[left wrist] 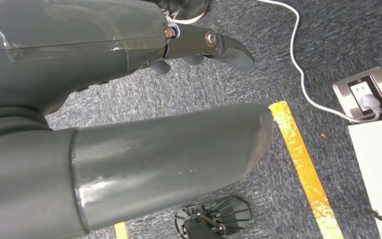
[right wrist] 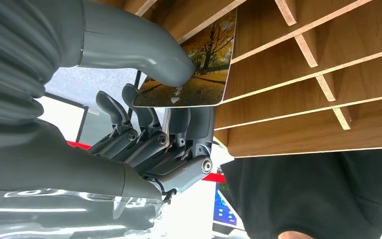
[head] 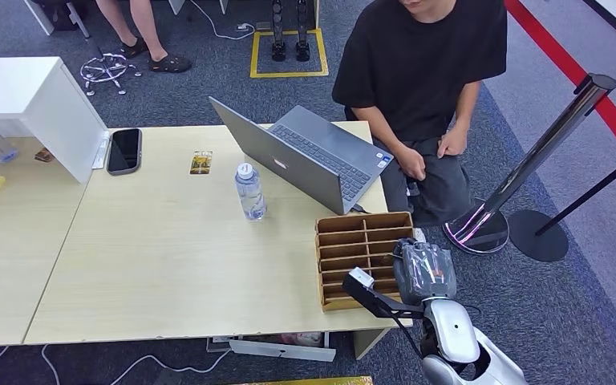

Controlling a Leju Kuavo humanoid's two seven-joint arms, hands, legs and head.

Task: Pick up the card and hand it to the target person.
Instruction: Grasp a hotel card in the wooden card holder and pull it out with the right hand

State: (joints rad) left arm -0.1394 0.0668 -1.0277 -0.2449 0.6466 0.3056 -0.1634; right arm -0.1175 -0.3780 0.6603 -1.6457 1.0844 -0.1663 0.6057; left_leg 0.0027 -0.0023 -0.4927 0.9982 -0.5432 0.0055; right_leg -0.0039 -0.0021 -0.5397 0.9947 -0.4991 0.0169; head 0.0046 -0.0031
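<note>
— What's the right hand (right wrist: 144, 129) doing?
— Thumb and fingers pinch a photo card (right wrist: 194, 69) at the wooden slotted organizer (head: 365, 257) on the bench (head: 168, 265).
— The left hand (left wrist: 129, 124)?
— Fingers loosely curled, holding nothing, above carpet.

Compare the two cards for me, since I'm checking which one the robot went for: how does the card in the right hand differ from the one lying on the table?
The card in the right hand is pinched between the thumb and fingers of the right hand at the wooden organizer; the card on the table lies flat and untouched near the phone. The held one is partly in a slot; the other lies fully exposed. Both show yellowish pictures.
</note>
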